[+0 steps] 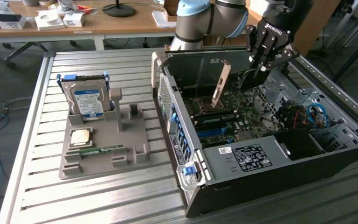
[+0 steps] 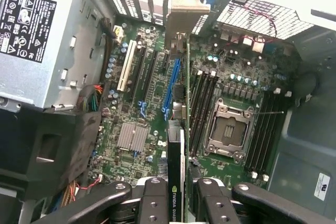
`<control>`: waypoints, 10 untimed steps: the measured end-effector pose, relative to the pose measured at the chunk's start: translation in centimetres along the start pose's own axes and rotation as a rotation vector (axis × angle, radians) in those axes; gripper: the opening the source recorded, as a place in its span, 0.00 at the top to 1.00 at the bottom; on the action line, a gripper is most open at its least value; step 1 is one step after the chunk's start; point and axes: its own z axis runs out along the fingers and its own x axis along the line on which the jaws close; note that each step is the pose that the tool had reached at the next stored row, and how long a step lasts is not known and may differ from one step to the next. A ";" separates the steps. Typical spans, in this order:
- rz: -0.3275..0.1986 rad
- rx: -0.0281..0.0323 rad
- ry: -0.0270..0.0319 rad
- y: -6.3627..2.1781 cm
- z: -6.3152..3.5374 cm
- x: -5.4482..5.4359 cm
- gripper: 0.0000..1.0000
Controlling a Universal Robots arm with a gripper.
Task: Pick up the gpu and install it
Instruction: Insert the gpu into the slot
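Note:
The gpu [image 2: 177, 145] hangs edge-on between my fingers, a thin dark card with green lettering on its top edge and a metal bracket [image 2: 185, 9] at its far end. My gripper [image 2: 181, 205] is shut on it, one black finger [image 2: 153, 203] on each side. In the exterior view the gripper [image 1: 261, 65] is above the open computer case [image 1: 278, 158], holding the gpu [image 1: 221, 84] above the motherboard [image 1: 229, 116]. The card runs along the blue slot [image 2: 170, 90] on the motherboard [image 2: 134, 129], and I cannot tell whether it touches the slot.
The case holds a power supply [image 2: 37, 35], an empty processor socket [image 2: 228, 129] and memory slots. In the exterior view's left, a grey holder [image 1: 104, 140] carries a hard drive [image 1: 89, 100], a processor chip [image 1: 81, 136] and a green memory stick [image 1: 95, 150]. A cluttered desk [image 1: 123, 23] stands behind.

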 end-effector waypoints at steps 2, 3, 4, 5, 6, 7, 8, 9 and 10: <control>0.024 0.0005 -0.0010 0.03 0.02 0.0 0.74; 0.042 0.0007 -0.0018 0.03 0.03 0.0 0.74; 0.060 0.0010 -0.0028 0.04 0.06 0.0 0.74; 0.078 0.0012 -0.0038 0.04 0.08 0.0 0.74; 0.097 0.0015 -0.0047 0.04 0.09 0.0 0.74; 0.115 0.0017 -0.0057 0.04 0.11 0.0 0.74; 0.133 0.0020 -0.0066 0.04 0.13 0.0 0.74; 0.151 0.0021 -0.0074 0.04 0.14 0.0 0.74; 0.169 0.0024 -0.0082 0.04 0.15 0.0 0.74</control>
